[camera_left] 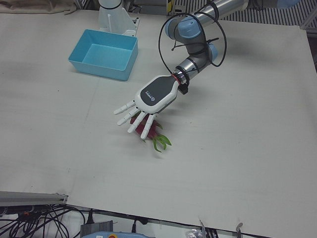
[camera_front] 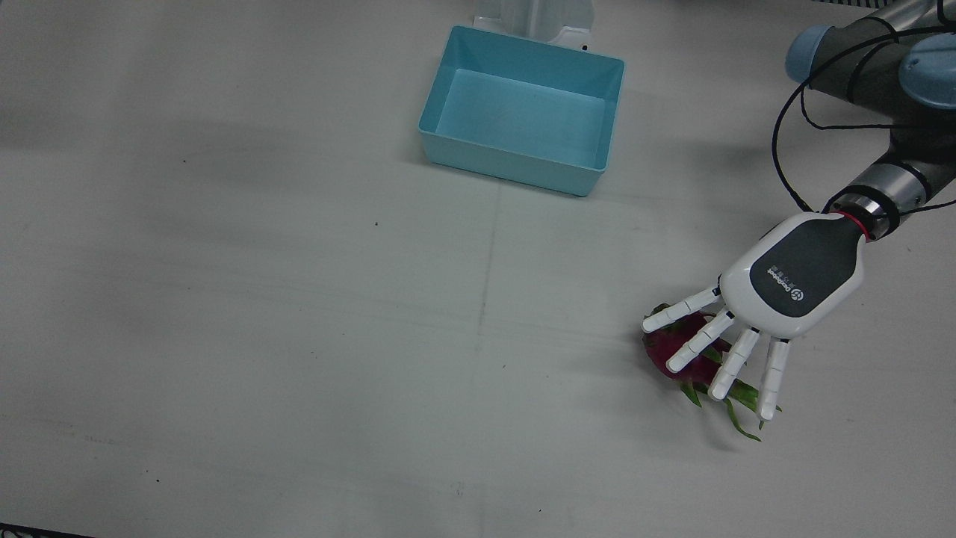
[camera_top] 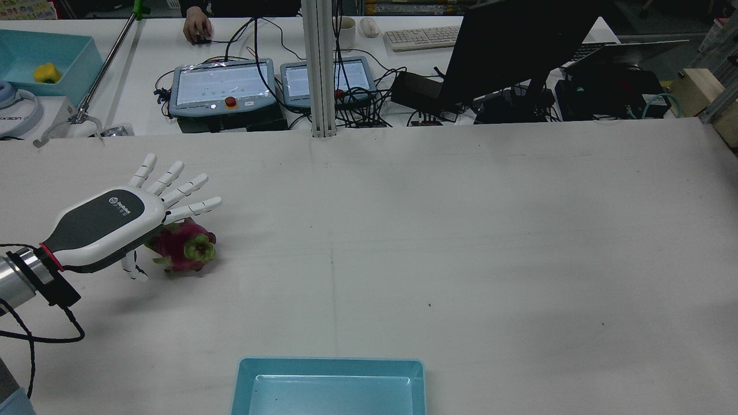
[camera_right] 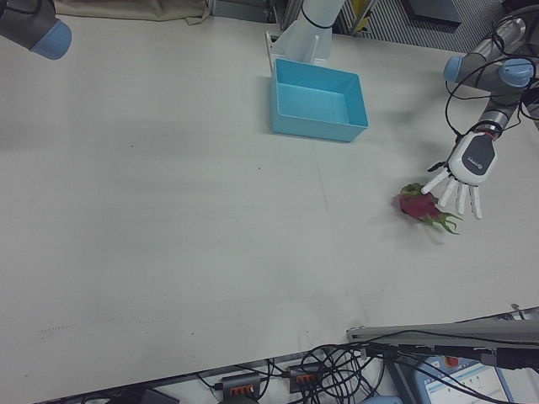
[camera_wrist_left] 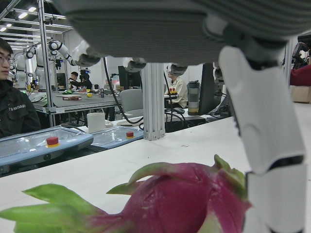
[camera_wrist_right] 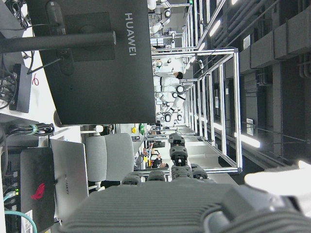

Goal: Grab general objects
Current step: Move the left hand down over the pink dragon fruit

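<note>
One dragon fruit (camera_front: 676, 351) under robot hand (camera_front: 777, 299)

"HUAWEI" stood in pale letters on the back of the black monitor (camera_wrist_right: 92, 58) in the right hand view. A small white logo marked the dark back of the left hand (camera_front: 795, 276), too small to read.

A robotics lab is showing here: teach pendants (camera_top: 222, 86) with red stop buttons are lying on a bench behind the white table (camera_top: 461, 230), beside a keyboard (camera_top: 424, 36), a dark monitor (camera_top: 513, 46) and tangled cables. Aluminium framing (camera_top: 320, 69) is standing between them, and people (camera_wrist_left: 14, 104) are sitting at more robot stations in the background
</note>
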`<control>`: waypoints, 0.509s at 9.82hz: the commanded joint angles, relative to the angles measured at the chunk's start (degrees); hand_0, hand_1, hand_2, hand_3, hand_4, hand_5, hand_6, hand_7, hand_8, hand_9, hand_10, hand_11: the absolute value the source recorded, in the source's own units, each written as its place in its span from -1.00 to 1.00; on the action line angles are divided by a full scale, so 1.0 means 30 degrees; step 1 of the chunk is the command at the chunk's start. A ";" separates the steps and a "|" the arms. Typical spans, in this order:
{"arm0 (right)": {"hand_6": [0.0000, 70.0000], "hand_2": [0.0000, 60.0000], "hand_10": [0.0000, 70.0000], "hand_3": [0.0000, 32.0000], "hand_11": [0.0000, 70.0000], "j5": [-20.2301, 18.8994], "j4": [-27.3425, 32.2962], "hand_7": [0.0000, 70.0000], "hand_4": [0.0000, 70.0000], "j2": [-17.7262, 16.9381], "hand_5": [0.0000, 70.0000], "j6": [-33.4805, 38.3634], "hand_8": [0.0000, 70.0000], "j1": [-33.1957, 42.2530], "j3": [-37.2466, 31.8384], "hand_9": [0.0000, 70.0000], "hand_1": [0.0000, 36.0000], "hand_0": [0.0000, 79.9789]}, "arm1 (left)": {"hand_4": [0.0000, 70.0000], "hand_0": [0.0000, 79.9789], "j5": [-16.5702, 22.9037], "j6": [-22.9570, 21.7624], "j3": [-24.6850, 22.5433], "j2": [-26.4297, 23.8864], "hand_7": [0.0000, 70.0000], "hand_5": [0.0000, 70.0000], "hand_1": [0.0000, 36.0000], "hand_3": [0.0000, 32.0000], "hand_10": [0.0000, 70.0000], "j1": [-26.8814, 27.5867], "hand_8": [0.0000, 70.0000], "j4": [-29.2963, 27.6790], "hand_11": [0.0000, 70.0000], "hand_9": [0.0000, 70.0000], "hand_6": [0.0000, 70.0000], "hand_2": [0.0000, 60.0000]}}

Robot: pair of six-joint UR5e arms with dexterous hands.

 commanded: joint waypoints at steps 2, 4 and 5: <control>-1.00 -1.00 -1.00 -1.00 -1.00 0.0000 0.0000 -1.00 -1.00 -0.0006 -1.00 0.0001 -1.00 0.0000 -0.0006 -1.00 -1.00 -1.00 | -1.00 1.00 -0.0484 0.2014 0.0170 0.0093 -1.00 -1.00 1.00 1.00 -1.00 0.0438 -1.00 -0.0048 -1.00 -1.00 -1.00 -0.45; -1.00 -1.00 -1.00 -1.00 -1.00 0.0000 0.0000 -1.00 -1.00 -0.0006 -1.00 0.0001 -1.00 0.0000 -0.0006 -1.00 -1.00 -1.00 | -1.00 1.00 -0.1823 0.2811 0.0198 0.0093 -1.00 -1.00 1.00 1.00 -1.00 0.1806 -1.00 -0.0194 -1.00 -1.00 -1.00 -0.45; -1.00 -1.00 -1.00 -1.00 -1.00 0.0000 0.0000 -1.00 -1.00 -0.0006 -1.00 0.0001 -1.00 0.0000 -0.0006 -1.00 -1.00 -1.00 | -1.00 1.00 -0.2093 0.2842 0.0286 0.0064 -1.00 -1.00 1.00 1.00 -1.00 0.2453 -1.00 -0.0224 -1.00 -1.00 -1.00 -0.44</control>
